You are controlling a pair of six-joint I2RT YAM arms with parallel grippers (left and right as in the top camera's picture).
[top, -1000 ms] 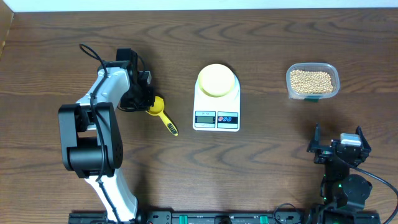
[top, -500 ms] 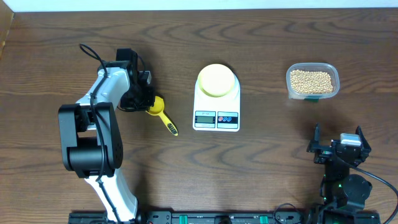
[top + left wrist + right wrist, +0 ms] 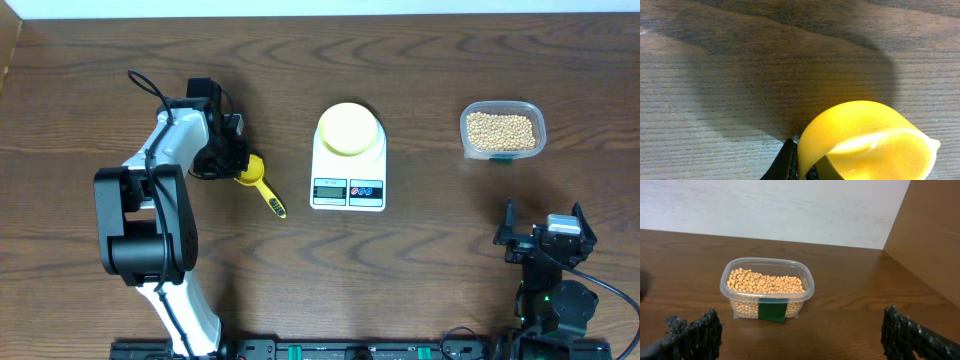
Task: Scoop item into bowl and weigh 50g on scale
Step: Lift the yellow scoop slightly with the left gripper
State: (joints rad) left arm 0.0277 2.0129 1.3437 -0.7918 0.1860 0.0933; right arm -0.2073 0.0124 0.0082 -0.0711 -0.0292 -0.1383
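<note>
Tan beans, the item point(image 3: 502, 130) point(image 3: 765, 282), fill a clear plastic tub point(image 3: 503, 130) point(image 3: 767, 290) at the back right. The pale yellow bowl point(image 3: 349, 128) rests on the white scale point(image 3: 348, 160) in the middle of the table. Left of the scale lies a yellow scoop point(image 3: 258, 180) point(image 3: 865, 140), handle pointing to the front right. My left gripper point(image 3: 232, 165) point(image 3: 805, 167) is shut on the rim of the scoop's cup. At the front right, my right gripper point(image 3: 545, 238) point(image 3: 800, 335) stands open and empty, facing the tub from a distance.
A green label point(image 3: 772, 311) marks the tub's near side. A brown panel point(image 3: 935, 240) rises at the table's right edge and a white wall point(image 3: 775, 207) runs behind the table.
</note>
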